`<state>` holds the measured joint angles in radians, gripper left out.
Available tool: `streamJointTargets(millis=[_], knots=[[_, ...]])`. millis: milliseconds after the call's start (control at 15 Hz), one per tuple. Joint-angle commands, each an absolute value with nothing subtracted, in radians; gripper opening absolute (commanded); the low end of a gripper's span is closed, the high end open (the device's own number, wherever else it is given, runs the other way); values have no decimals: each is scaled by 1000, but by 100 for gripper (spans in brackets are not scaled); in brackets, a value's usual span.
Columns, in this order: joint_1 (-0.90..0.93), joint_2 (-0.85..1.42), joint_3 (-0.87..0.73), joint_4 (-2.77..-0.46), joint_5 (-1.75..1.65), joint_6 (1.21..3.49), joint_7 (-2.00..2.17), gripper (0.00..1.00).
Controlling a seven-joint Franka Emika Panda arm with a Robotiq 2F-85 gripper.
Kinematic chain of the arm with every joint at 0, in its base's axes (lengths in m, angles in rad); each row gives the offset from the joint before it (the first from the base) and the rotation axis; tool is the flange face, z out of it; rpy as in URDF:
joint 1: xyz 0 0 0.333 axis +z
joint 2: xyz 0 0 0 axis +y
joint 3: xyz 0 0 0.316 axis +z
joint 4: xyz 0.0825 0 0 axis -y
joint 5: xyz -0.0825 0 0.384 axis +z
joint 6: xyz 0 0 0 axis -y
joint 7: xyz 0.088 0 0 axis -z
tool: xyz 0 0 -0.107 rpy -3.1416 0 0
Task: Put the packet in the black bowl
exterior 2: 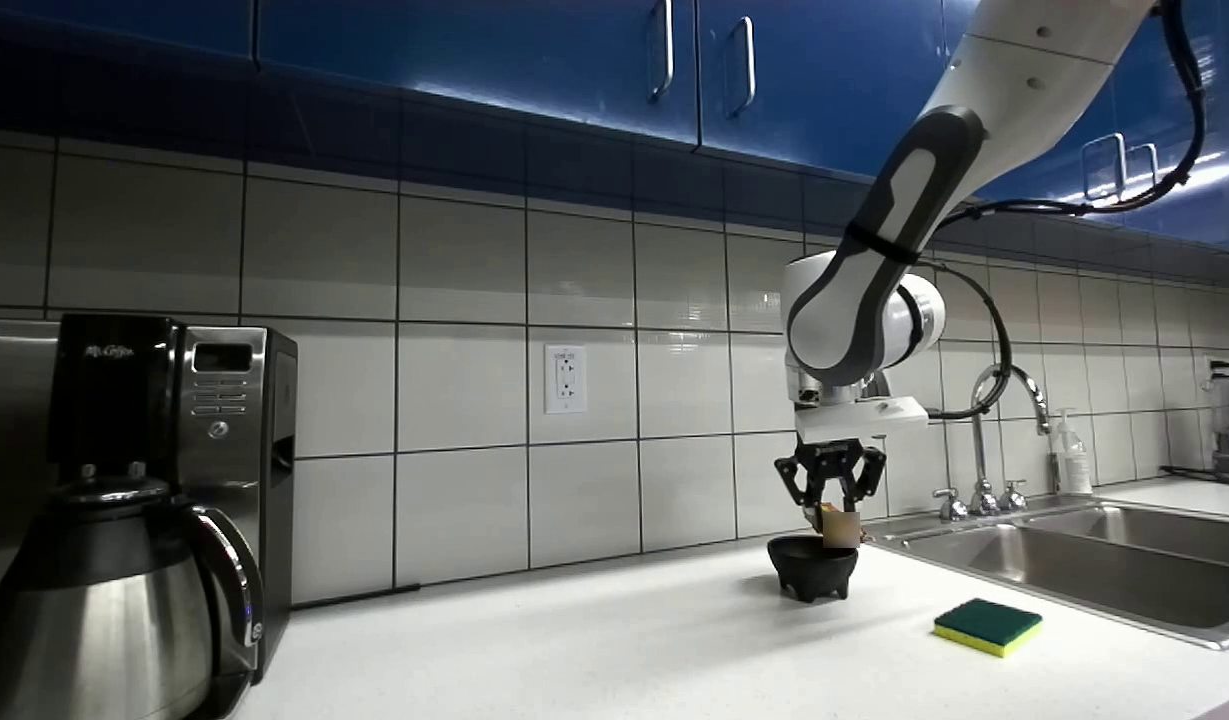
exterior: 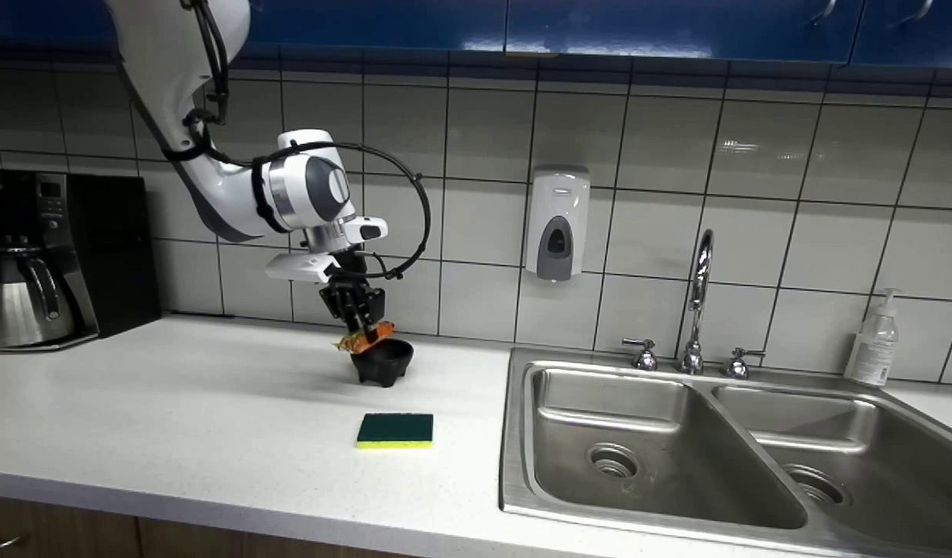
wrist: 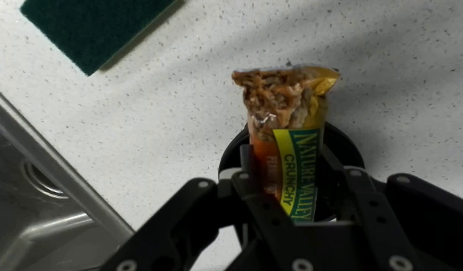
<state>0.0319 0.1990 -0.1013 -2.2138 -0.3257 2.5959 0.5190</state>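
The packet (wrist: 288,150) is a slim orange wrapper with a green and yellow label and a crumpled brown-gold end. My gripper (wrist: 286,160) has one finger on each side of it and is shut on it. The black bowl (wrist: 231,156) shows below the packet in the wrist view. In an exterior view the packet (exterior: 367,339) is held tilted at the level of the bowl's (exterior: 384,364) rim, with one end sticking out past it. The bowl (exterior 2: 812,570) stands upright on the counter, with the gripper (exterior 2: 834,505) over it. The packet's near end is hidden by the gripper.
A green-and-yellow sponge (exterior: 395,431) lies on the counter in front of the bowl. A steel double sink (exterior: 514,442) is set into the counter beside it. A coffee maker (exterior 2: 239,400) stands at the opposite end. The tiled wall (exterior: 476,302) is close behind the bowl.
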Motion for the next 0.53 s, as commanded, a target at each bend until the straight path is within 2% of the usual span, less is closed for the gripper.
streamJointTargets(millis=[0, 333, 400, 467], knots=[[26, 257, -104, -2149, -271, 2582, 451, 16], [30, 303, -116, -2103, -238, 2572, 428, 16], [30, 309, -118, -2095, -233, 2564, 420, 66], [30, 315, -120, -2089, -229, 2563, 416, 68]])
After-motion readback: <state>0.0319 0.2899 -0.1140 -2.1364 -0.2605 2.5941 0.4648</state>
